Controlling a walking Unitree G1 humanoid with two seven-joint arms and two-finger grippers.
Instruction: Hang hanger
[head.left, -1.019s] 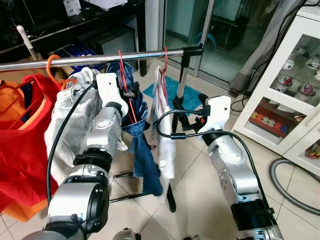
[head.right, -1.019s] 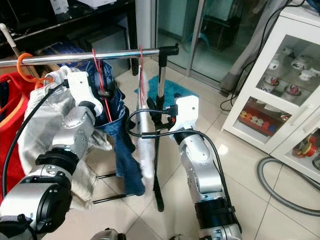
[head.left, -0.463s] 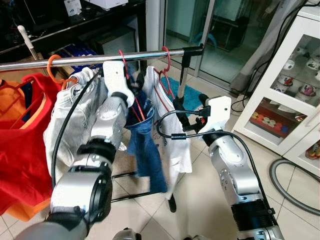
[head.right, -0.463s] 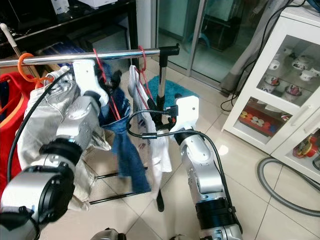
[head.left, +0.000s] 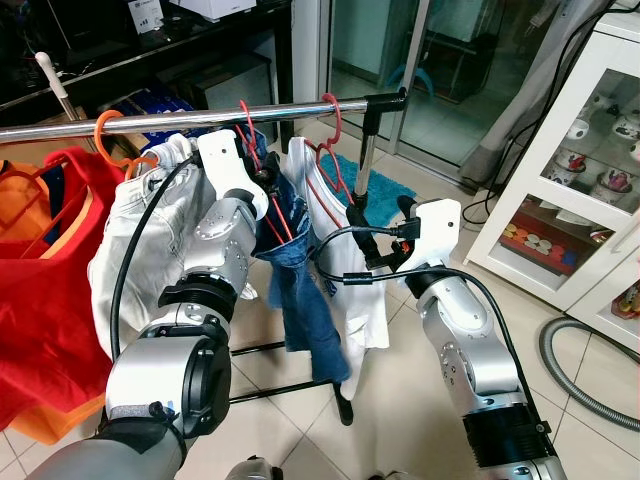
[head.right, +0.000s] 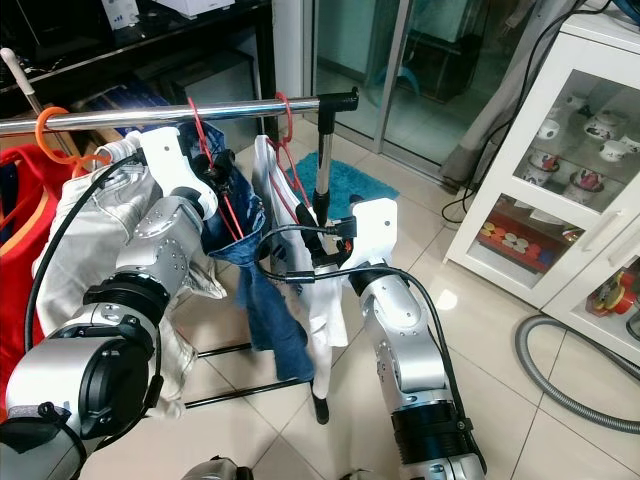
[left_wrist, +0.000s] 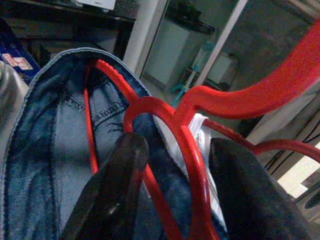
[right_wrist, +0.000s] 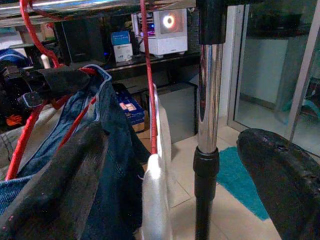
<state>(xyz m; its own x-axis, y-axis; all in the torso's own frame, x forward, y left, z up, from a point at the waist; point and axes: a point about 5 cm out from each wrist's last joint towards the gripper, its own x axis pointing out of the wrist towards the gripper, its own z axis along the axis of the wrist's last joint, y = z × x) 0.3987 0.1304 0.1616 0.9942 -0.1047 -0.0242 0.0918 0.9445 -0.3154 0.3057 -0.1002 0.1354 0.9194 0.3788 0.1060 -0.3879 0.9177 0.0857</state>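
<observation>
- Red plastic, thin and curved, makes up the hanger carrying the folded blue jeans (head.left: 300, 300); this red jeans hanger (head.left: 262, 190) is clamped just below its hook between the black fingers of the left gripper (head.left: 268, 180), as is shown in the left wrist view, where the fingers (left_wrist: 112, 190) are closed on the red bar.
- Its hook is seen at the long chrome clothes rail (head.left: 150, 120), which runs left to right across the scene; whether the hook rests fully over the rail cannot be told.
- The hanger's long axis is judged to lie across the rail, sloping down toward the near side, with the jeans hanging below it.
- The left gripper is plainly the nearer one, directly under the rail; any seating or release would fall to it.
- To the right, a second red hanger with a white garment (head.left: 345, 270) hangs just beside the jeans, near the black upright post (head.right: 322, 150).
- The right gripper (head.left: 375, 255) is held lower and nearer, beside the white garment, its fingers spread and empty in the right wrist view.
</observation>
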